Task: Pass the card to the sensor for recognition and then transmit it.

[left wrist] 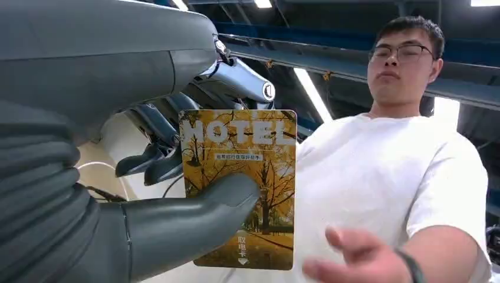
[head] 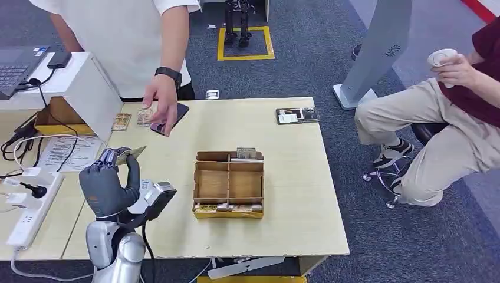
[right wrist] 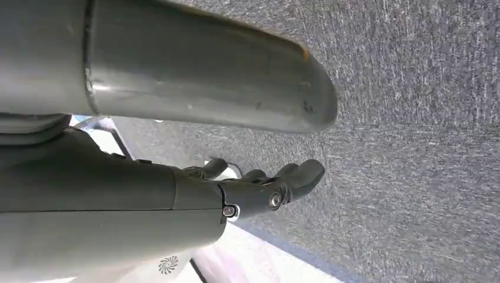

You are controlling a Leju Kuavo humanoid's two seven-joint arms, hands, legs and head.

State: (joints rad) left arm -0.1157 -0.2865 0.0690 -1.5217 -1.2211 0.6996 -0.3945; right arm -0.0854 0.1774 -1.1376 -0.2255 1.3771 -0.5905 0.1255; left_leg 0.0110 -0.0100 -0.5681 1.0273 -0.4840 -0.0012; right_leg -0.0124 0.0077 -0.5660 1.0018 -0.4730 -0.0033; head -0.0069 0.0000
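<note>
"HOTEL" in large white letters across the top of the yellow autumn-tree card (left wrist: 239,188), smaller print below illegible

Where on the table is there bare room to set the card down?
Bare tabletop lies between the cardboard organizer and the right edge. Crowded: the far-left corner with the person's hand, phone and cards. The left hand holds the card.

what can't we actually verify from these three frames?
- Yellow hotel key card: the left hand's thumb covers part of its face in the left wrist view; small and edge-on in the head view.
- Dark phone on the pale wooden table: a person's hand hides part of it in the head view.
- Cards in the brown cardboard divider box: print too small.
</note>
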